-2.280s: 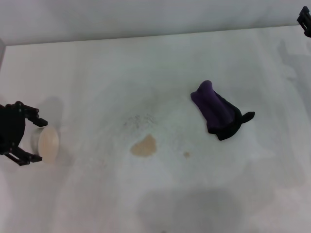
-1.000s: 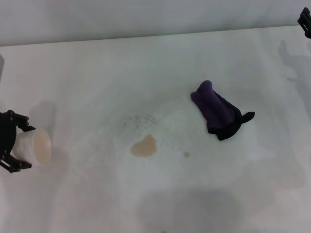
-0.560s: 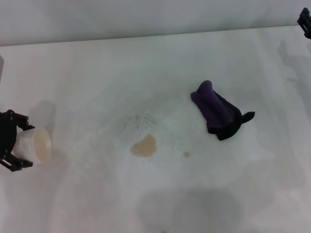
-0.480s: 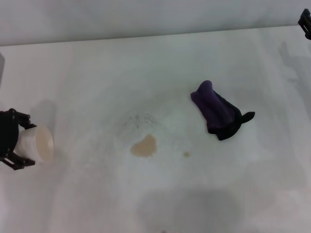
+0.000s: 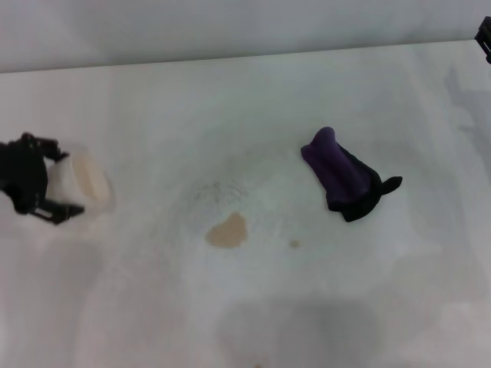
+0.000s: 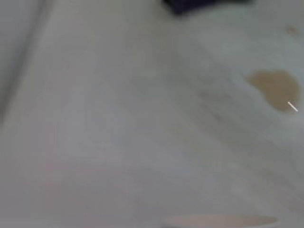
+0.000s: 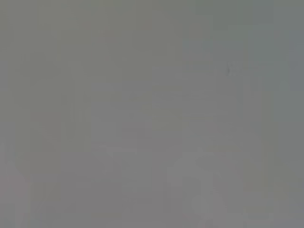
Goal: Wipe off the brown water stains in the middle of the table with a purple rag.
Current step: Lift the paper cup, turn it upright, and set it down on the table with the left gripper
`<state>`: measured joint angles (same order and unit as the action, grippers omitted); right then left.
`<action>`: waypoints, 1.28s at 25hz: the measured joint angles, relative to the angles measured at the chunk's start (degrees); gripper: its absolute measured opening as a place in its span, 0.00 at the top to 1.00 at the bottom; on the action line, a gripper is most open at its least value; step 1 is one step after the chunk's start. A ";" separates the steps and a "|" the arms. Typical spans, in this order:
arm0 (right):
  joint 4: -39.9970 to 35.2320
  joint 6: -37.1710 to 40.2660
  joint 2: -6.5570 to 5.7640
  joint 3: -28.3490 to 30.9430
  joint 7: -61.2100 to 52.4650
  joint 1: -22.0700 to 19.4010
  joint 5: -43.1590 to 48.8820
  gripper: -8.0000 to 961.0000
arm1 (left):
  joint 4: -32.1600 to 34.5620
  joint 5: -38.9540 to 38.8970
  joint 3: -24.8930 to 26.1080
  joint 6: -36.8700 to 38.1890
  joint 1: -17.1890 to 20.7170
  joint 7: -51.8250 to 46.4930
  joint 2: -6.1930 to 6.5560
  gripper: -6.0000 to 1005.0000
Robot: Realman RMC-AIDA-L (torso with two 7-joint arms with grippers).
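Fingers of left gripper [image 5: 57, 188] clamped on white paper cup [image 5: 83, 182], tipped sideways at table [image 5: 245, 322] left edge. Purple rag [image 5: 345, 176] well apart, right of brown water stains [image 5: 227, 231]. Right gripper [image 5: 484, 35] parked far right; its state unreadable.

Head view looks down over the table [image 5: 253, 322]; the low left wrist view shares its brown water stains [image 5: 227, 231]; the right wrist view shows blank grey.

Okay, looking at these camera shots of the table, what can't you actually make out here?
- Right gripper: cut off by the head view's far right edge; open or shut unreadable.
- Right wrist view: flat grey, nothing identifiable.
- Purple rag: cut by the left wrist view's edge, whole in the head view.
- Paper cup: its inside shows only in part; the left gripper covers its base.
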<state>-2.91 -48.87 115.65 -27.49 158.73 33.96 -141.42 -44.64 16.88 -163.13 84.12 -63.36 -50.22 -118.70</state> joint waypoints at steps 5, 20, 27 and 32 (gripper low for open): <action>-0.04 0.00 -0.04 -0.21 0.00 0.11 0.10 0.14 | 1.61 -16.63 0.00 0.10 5.20 -2.12 0.01 0.13; -0.87 0.09 -0.10 -0.65 0.00 0.25 0.45 0.14 | 32.14 -73.39 0.19 -5.75 32.60 12.88 -0.07 0.13; -0.87 0.09 -0.07 -0.78 0.00 0.35 0.53 0.14 | 47.09 -85.61 0.27 -15.57 37.99 26.82 -0.68 0.13; -0.87 0.09 -0.07 -1.54 0.00 0.44 0.54 0.14 | 51.76 -92.27 0.28 -21.25 38.30 32.50 -0.84 0.14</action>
<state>-3.78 -48.78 115.58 -29.04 158.73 34.40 -140.88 7.12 -75.39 -162.85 62.88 -25.06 -17.72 -119.55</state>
